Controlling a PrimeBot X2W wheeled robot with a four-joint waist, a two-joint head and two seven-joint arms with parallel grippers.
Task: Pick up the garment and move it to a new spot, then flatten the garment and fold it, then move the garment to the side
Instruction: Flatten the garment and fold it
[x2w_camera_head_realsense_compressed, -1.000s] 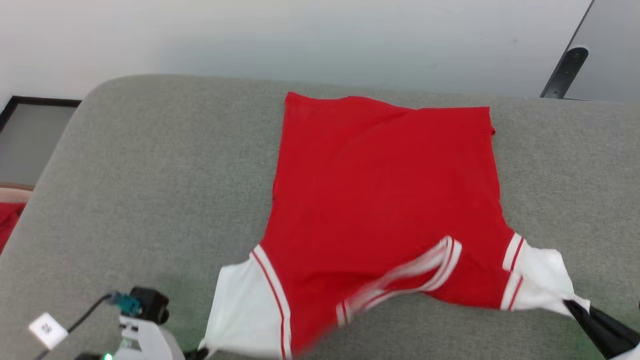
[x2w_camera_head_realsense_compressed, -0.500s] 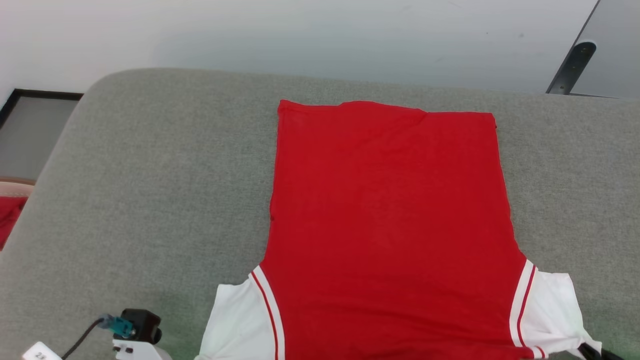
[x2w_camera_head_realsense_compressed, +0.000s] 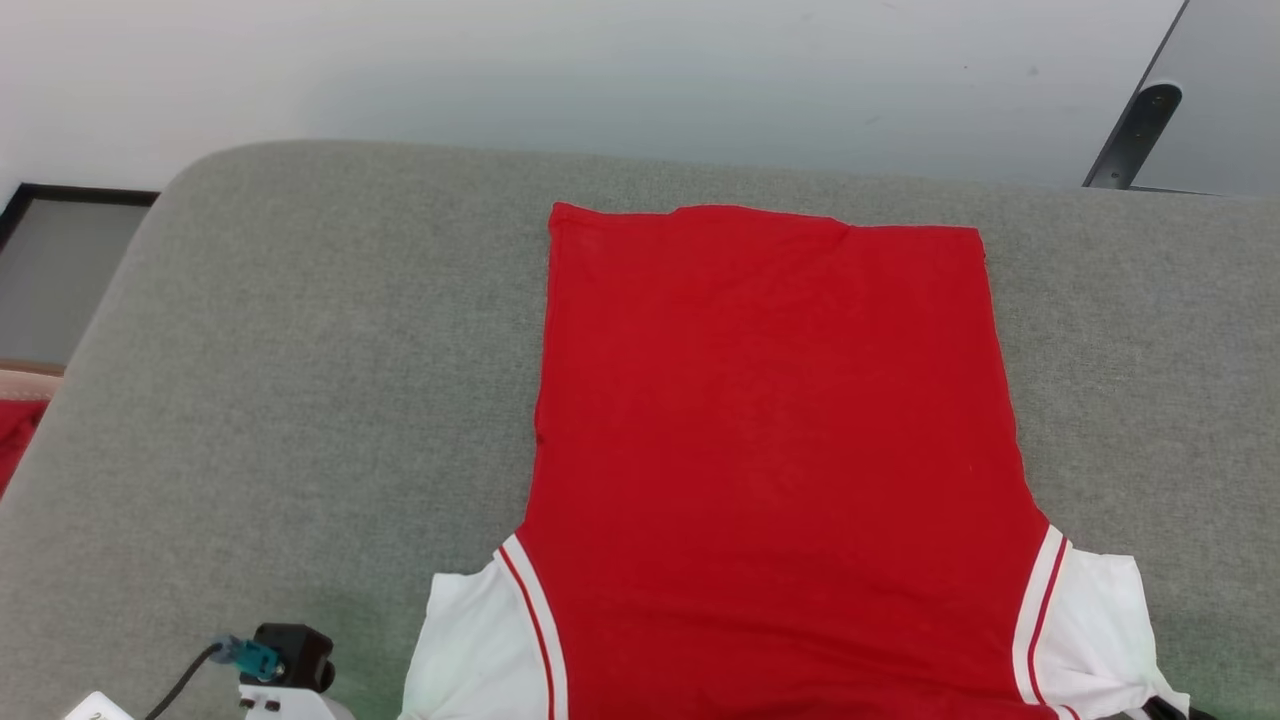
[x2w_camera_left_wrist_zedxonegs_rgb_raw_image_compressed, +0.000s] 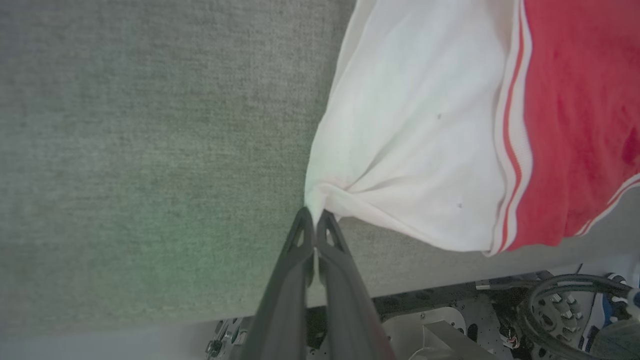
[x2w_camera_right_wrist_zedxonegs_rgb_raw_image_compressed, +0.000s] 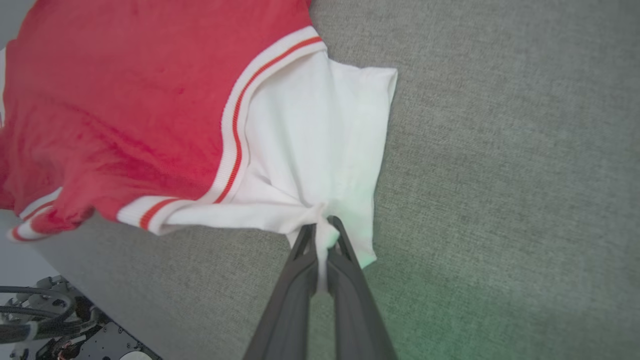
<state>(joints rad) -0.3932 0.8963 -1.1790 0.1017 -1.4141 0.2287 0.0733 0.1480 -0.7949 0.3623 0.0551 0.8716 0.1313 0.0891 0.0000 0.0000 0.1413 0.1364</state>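
Grey cushion (x2w_camera_head_realsense_compressed: 300, 350), garment (x2w_camera_head_realsense_compressed: 780, 450) flat, L gripper (x2w_camera_left_wrist_zedxonegs_rgb_raw_image_compressed: 315, 220), R gripper (x2w_camera_right_wrist_zedxonegs_rgb_raw_image_compressed: 322, 231) pinching sleeves (x2w_camera_left_wrist_zedxonegs_rgb_raw_image_compressed: 410, 125)

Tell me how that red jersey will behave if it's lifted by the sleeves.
Probably floppy: the garment bunches into creases where the left gripper and right gripper pinch its white sleeves. Likely light, since thin pinches hold it. It may drag rather than slide on the textured grey cushion.
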